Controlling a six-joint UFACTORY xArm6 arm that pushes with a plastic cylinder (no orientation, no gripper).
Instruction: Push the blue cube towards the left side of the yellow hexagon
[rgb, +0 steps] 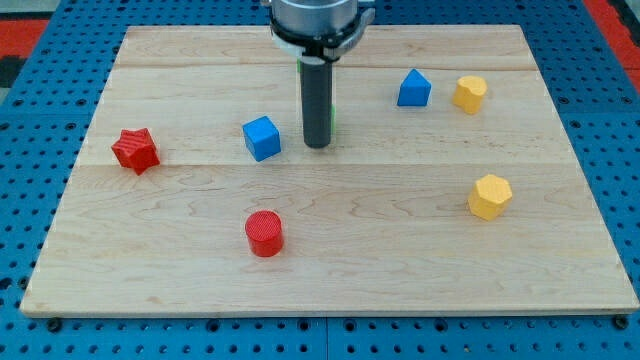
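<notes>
The wooden board (330, 270) fills nearly the whole frame, sitting on a blue pegboard (30, 150). My tip (317, 146) is planted upper centre — a bare rod, nothing to open or close. Just to its left, close but apart, sits the blue cube (262, 138). A green block (331, 118) peeks out behind the rod, shape hidden. Yellow hexagon (490, 196) sits centre right, well apart from the cube. Upper right — a second blue block (413, 89) beside a yellow block (469, 94). Red star (135, 150) far left, red cylinder (265, 233) lower centre.
</notes>
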